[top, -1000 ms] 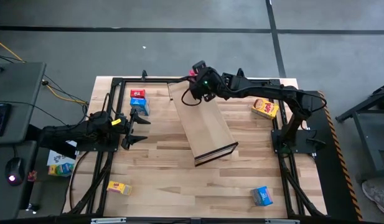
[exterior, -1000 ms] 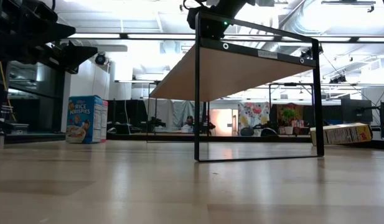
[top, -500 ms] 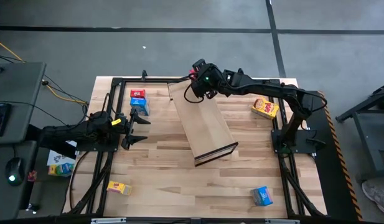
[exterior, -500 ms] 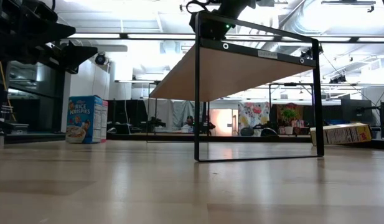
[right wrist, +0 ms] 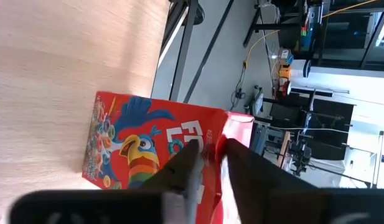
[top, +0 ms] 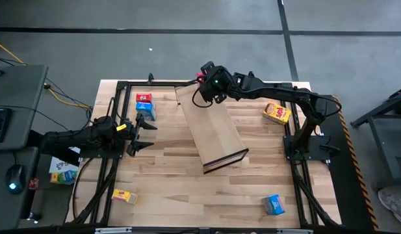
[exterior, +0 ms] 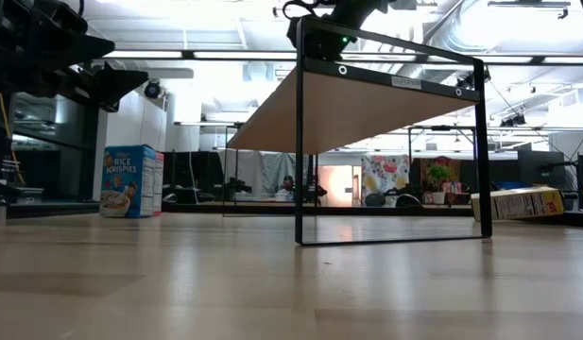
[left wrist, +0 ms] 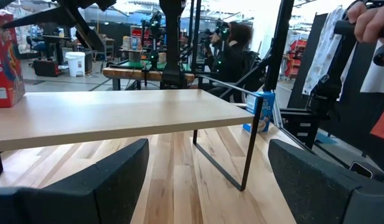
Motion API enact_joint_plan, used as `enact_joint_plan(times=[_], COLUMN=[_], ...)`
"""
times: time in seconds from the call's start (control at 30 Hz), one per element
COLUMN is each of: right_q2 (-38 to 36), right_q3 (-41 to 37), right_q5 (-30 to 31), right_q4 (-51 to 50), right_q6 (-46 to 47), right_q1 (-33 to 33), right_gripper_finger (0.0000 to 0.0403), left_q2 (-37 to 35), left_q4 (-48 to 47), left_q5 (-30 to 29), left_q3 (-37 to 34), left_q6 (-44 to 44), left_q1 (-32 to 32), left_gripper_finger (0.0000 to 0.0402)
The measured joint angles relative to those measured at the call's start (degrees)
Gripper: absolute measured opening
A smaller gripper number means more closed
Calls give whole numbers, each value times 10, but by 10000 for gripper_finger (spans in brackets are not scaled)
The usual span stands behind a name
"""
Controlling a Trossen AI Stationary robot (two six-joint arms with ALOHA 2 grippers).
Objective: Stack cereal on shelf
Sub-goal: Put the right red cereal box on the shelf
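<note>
Since a second ago, your right arm has drawn back a little toward the far end of the shelf (top: 213,133), and nothing else on the table has shifted. Your right gripper (top: 204,73) sits over that far end, at a red cereal box (right wrist: 151,149) standing on the shelf's light-wood top. In the right wrist view the two dark fingers (right wrist: 182,171) lie against the box's printed front with only a narrow gap between them — you cannot tell from this whether they grip the box or merely touch it.

Your left gripper (top: 143,134) waits at the left side of the table, jaws spread wide and empty; its wrist view looks across the shelf top and catches the edge of the red box at the far end.

The other boxes lie off the shelf on the tabletop (top: 168,182):
- a second red box (top: 143,98) with a blue box (top: 146,109) just beside it, near the far left corner
- a yellow box (top: 277,114) at the right, lying flat
- another yellow box (top: 124,195) near the front left
- a second blue box (top: 273,205) near the front right — well apart from the shelf.
</note>
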Motion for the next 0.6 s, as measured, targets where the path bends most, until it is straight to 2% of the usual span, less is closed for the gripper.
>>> enact_joint_plan(times=[0.13, 0.27, 0.6], right_q2=[0, 0, -1], right_q3=[0, 0, 0], right_q5=[2, 15, 26], right_q4=[5, 6, 5], right_q6=[0, 0, 27], right_q1=[0, 0, -16], right_gripper_finger=[125, 150, 156], left_q2=[0, 0, 0], left_q4=[0, 0, 0], left_q5=[0, 0, 0], left_q3=[0, 0, 0], left_q6=[0, 0, 0], left_q1=[0, 0, 0], left_gripper_finger=[322, 322, 322])
